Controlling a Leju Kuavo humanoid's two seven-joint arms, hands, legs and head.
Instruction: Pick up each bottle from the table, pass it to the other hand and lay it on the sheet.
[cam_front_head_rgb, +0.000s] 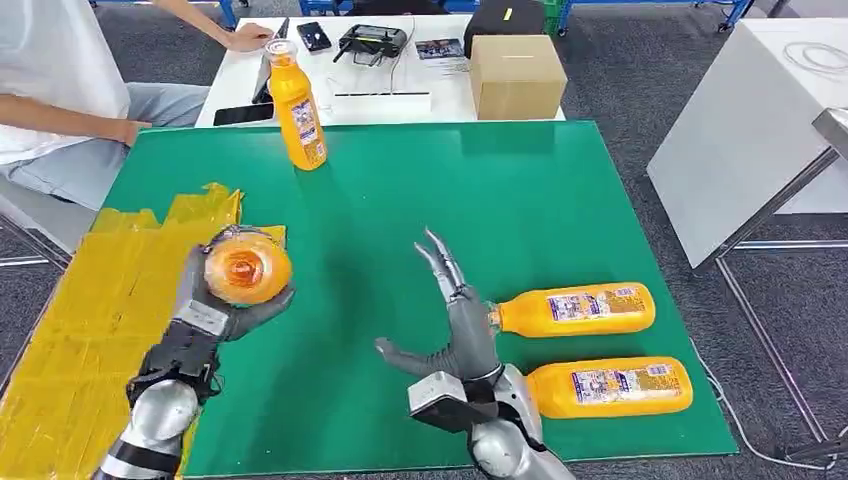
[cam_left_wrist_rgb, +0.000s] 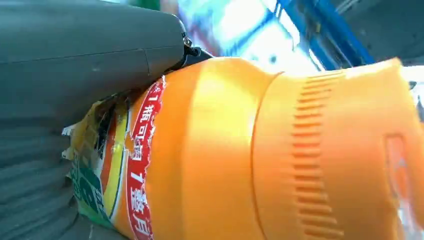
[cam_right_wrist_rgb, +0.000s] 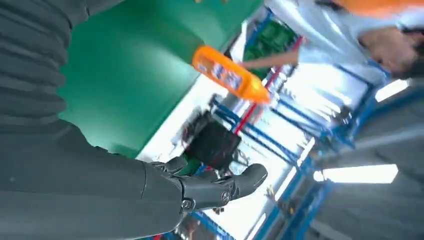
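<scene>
Your left arm rises from the lower left, wrist bent upward, and its left hand (cam_front_head_rgb: 215, 300) grips an orange bottle (cam_front_head_rgb: 247, 269) with the cap end turned toward your head camera, fingers and thumb wrapped around its body. Your right arm enters from the bottom centre; its right hand (cam_front_head_rgb: 455, 320) is empty and spread, fingers extended forward and upward, thumb stretched out sideways toward the left.
</scene>
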